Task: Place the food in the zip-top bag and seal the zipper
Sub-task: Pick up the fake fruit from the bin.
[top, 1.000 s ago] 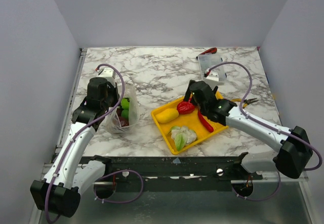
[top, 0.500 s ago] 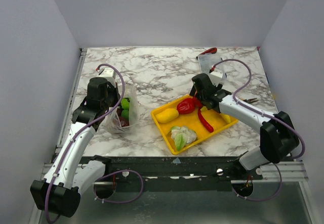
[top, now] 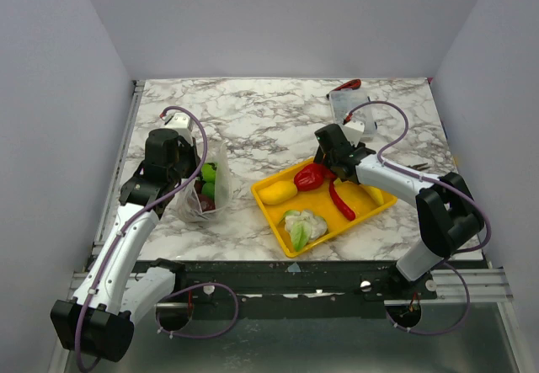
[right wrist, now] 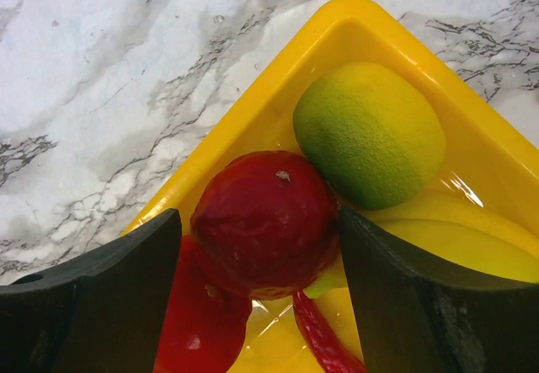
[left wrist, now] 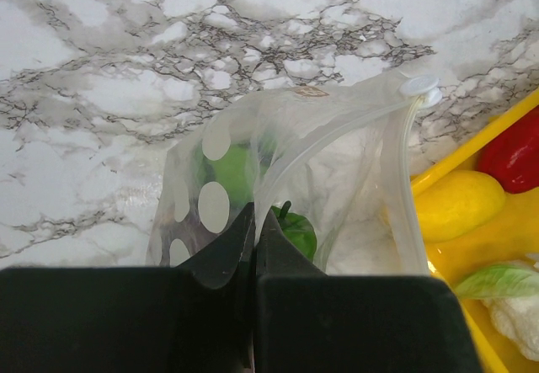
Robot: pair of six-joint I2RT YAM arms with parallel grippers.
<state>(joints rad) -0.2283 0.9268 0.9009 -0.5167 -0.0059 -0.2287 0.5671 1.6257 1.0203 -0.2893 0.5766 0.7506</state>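
The zip-top bag (top: pixel 206 189) stands at the left, with green (top: pixel 208 172) and dark purple (top: pixel 207 190) food inside. My left gripper (top: pixel 198 159) is shut on its mouth edge (left wrist: pixel 255 213). The zipper (left wrist: pixel 402 179) runs down the far side of the mouth, and a green pepper (left wrist: pixel 296 230) lies inside. My right gripper (top: pixel 325 169) is open over the yellow tray's (top: pixel 271 221) far corner. Its fingers straddle a dark red round fruit (right wrist: pixel 265 221) without touching it. A lime-green fruit (right wrist: pixel 370 133), red pepper (top: pixel 308 177), red chili (top: pixel 343 203), yellow piece (top: pixel 276 192) and cauliflower (top: pixel 305 221) also lie in the tray.
A rigid clear box (top: pixel 347 103) stands at the back right with a red item (top: pixel 349 84) behind it. A small dark object (top: pixel 417 168) lies right of the tray. Grey walls enclose the marble table (top: pixel 253 120).
My right gripper has come down over the tray's far corner and now sits around the dark red fruit. The left arm and the bag have not moved.
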